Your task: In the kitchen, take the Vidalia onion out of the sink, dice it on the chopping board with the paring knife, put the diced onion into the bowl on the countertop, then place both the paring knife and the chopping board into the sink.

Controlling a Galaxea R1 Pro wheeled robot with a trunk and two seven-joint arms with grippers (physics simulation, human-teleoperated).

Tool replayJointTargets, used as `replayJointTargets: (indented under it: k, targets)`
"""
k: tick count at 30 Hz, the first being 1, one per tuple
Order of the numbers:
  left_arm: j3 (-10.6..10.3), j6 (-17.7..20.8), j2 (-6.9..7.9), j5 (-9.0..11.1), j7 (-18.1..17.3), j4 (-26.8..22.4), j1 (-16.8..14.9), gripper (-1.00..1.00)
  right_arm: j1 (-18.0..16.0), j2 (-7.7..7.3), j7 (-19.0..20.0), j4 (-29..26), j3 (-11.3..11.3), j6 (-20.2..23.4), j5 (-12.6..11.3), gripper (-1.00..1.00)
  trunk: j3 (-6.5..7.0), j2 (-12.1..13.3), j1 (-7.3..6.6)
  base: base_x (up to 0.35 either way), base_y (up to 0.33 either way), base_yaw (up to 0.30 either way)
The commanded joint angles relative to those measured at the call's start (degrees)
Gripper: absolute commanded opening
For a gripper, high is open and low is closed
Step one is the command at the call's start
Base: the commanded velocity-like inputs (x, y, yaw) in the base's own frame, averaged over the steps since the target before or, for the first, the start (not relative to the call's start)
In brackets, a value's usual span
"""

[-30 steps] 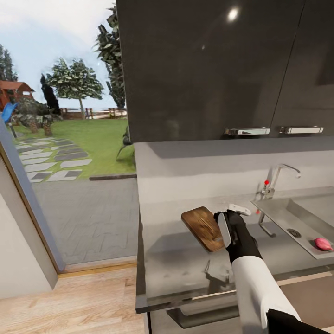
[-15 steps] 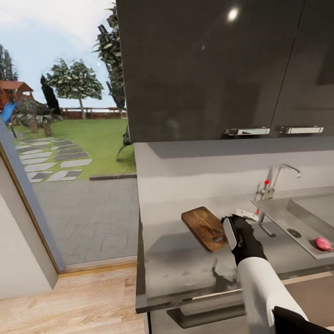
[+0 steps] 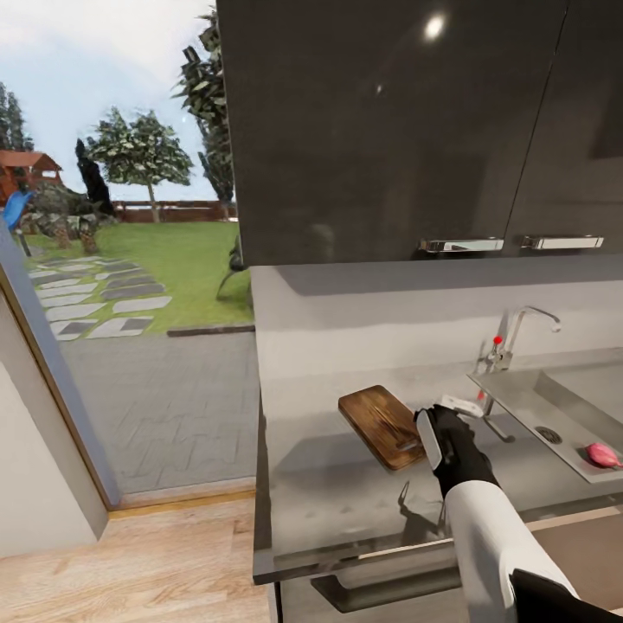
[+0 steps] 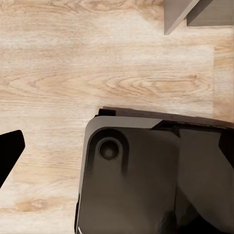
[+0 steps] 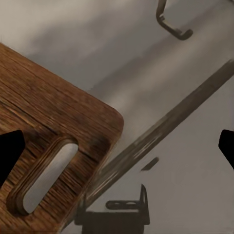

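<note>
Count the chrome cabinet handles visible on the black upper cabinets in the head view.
2. One cabinet handle sits above and to the right of the chopping board; the other handle sits above the sink. More may lie out of frame.

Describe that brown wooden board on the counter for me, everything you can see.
The flat brown wooden chopping board is rectangular with rounded corners and dark grain streaks. A slot-shaped handle hole cuts through one end. It lies flat on the glossy grey countertop, angled, left of the steel sink. The robot's right hand hovers by its handle end, fingers spread.
</note>
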Motion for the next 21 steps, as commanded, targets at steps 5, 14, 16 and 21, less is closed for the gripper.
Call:
replayJointTargets:
  k: [5,14,16,21]
  targets:
    - [-0.1,-0.1,0.07,0.6,0.0,-0.1,0.0,1.0,0.0,0.12,-0.1,2.4,0.0,-0.6,-0.1,1.0,-0.01,0.0,0.02,0.0,0.0,0.0]
    - [-0.1,0.0,0.08,0.6,0.0,-0.1,0.0,1.0,0.0,0.27,-0.1,4.5,0.0,-3.1,-0.2,1.0,-0.01,0.0,0.02,0.0,0.0,0.0]
    - [-0.1,0.0,0.09,0.6,0.0,-0.1,0.0,1.0,0.0,0.22,-0.1,4.6,0.0,-3.2,-0.2,1.0,-0.01,0.0,0.02,0.0,0.0,0.0]
    - [-0.1,0.0,0.09,0.6,0.0,-0.1,0.0,1.0,-0.1,0.25,-0.1,4.6,0.0,-3.3,-0.2,1.0,-0.01,0.0,0.02,0.0,0.0,0.0]
